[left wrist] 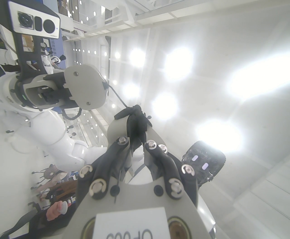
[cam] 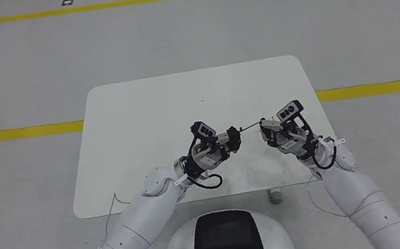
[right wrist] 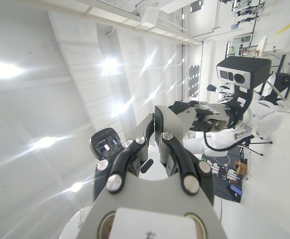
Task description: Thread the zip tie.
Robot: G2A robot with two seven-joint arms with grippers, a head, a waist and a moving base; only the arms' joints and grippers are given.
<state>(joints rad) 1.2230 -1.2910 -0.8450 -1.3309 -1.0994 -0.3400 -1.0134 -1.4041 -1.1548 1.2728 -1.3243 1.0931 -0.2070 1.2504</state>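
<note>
A thin black zip tie (cam: 249,126) stretches between my two grippers, held in the air above the front part of the white table (cam: 183,111). My left gripper (cam: 234,136) is shut on one end, which shows as a black bunch between its fingertips (left wrist: 136,117) in the left wrist view. From there the strand (left wrist: 117,96) runs to my right gripper (left wrist: 104,84), which pinches the other end. In the right wrist view my right gripper (right wrist: 155,123) has its pads pressed together, and the left gripper (right wrist: 181,107) is just beyond them.
The table top below the arms is bare white, with its front edge under the wrists. Yellow lines (cam: 17,133) cross the grey floor to both sides and behind the table.
</note>
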